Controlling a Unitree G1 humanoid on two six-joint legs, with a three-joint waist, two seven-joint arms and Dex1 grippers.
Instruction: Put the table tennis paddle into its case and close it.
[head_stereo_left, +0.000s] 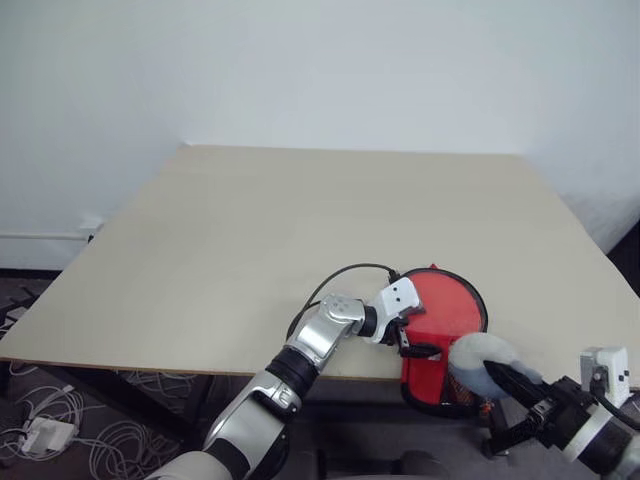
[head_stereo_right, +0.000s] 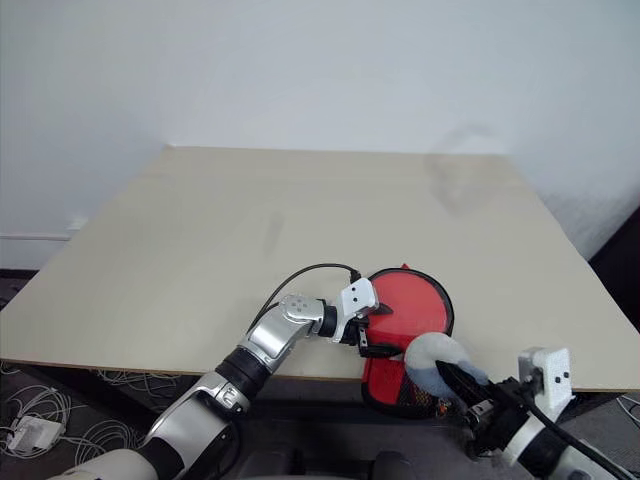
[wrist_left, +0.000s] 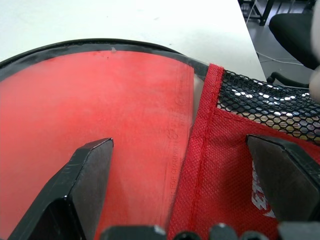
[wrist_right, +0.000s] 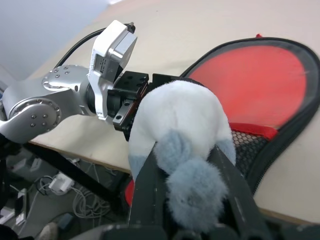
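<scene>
One case (head_stereo_left: 445, 320), overhanging the worktop's (head_stereo_left: 250, 240) near edge; far worktop bare. Left pincer (wrist_left: 190, 165) wide astride it. Right pincer (wrist_right: 192, 165) holds one grey-white plush lump (wrist_right: 175, 120).

Your left arm reaches forward and bends across toward your right, its left gripper (head_stereo_left: 412, 338) pointing sideways and slightly down with the black fingers (wrist_left: 85, 175) spread wide apart, one to each side in the left wrist view. Your right arm sits low at your right, its right gripper (head_stereo_left: 497, 375) aimed forward and to your left, with the fingers (wrist_right: 150, 185) closed around a soft whitish-grey lump (wrist_right: 177, 130).
</scene>
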